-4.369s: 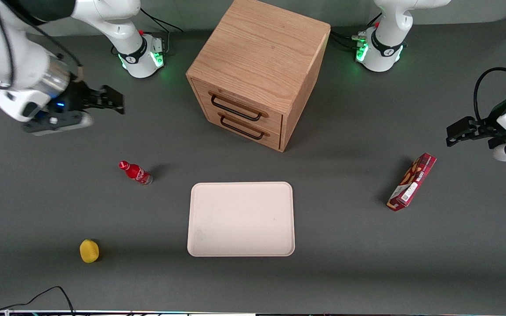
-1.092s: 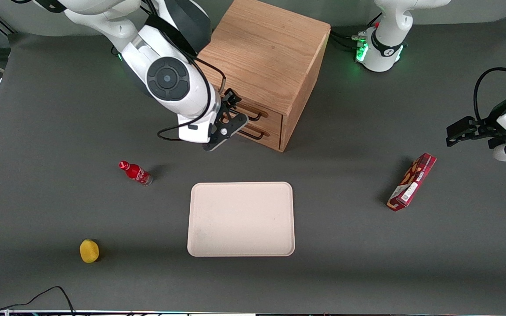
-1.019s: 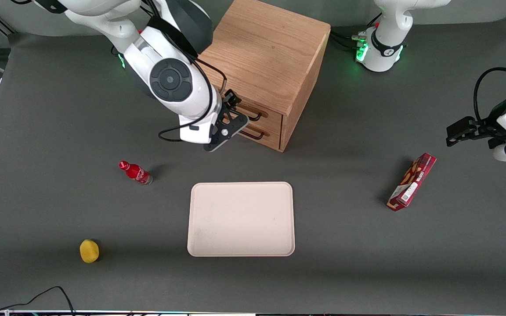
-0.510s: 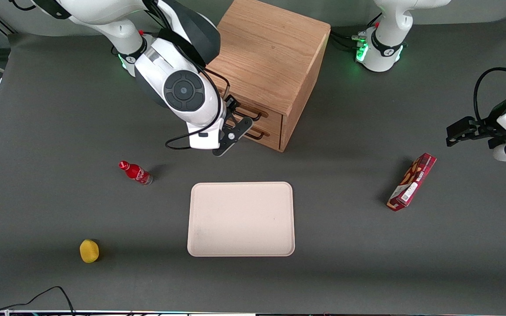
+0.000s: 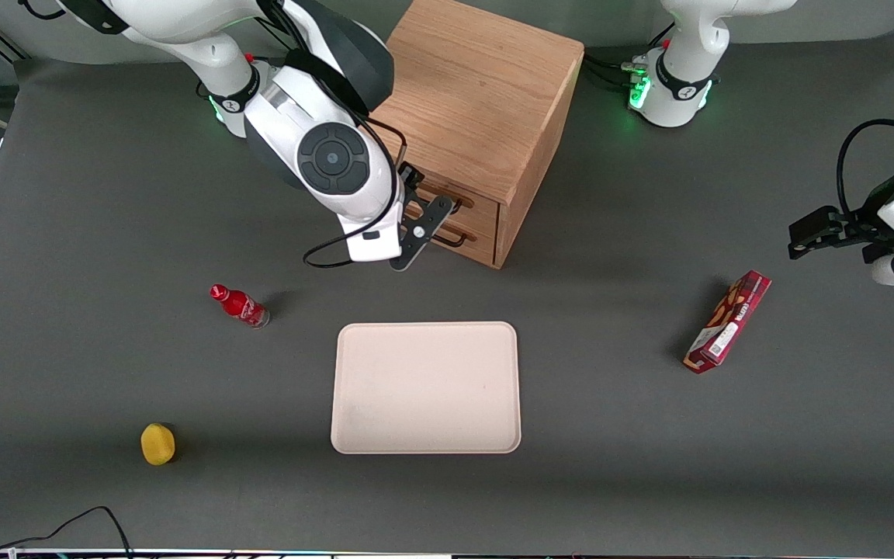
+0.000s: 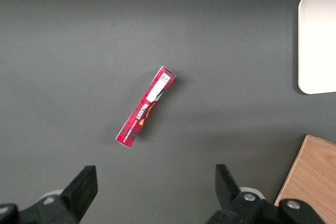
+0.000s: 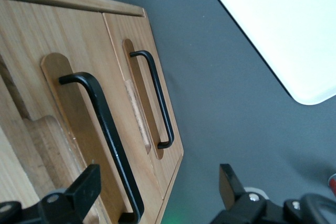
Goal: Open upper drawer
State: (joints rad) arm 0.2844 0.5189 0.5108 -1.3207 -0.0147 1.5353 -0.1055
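Hovering just in front of the cabinet [image 5: 469, 116], the gripper [image 5: 421, 221] has its fingers spread wide, gripping nothing, at the closed upper drawer [image 7: 79, 145] whose handle [image 7: 105, 135] runs beside one fingertip.

Upper drawer [image 5: 459, 203]: light oak front w/ long black bar handle [image 7: 102, 135] set over a recessed slot, sits in the cabinet just above the matching lower drawer. Front looks flush w/ cabinet face, i.e. closed. Gripper [image 7: 157, 195] is right in front of it, fingers spread wide, one by the handle's end, not touching the bar.
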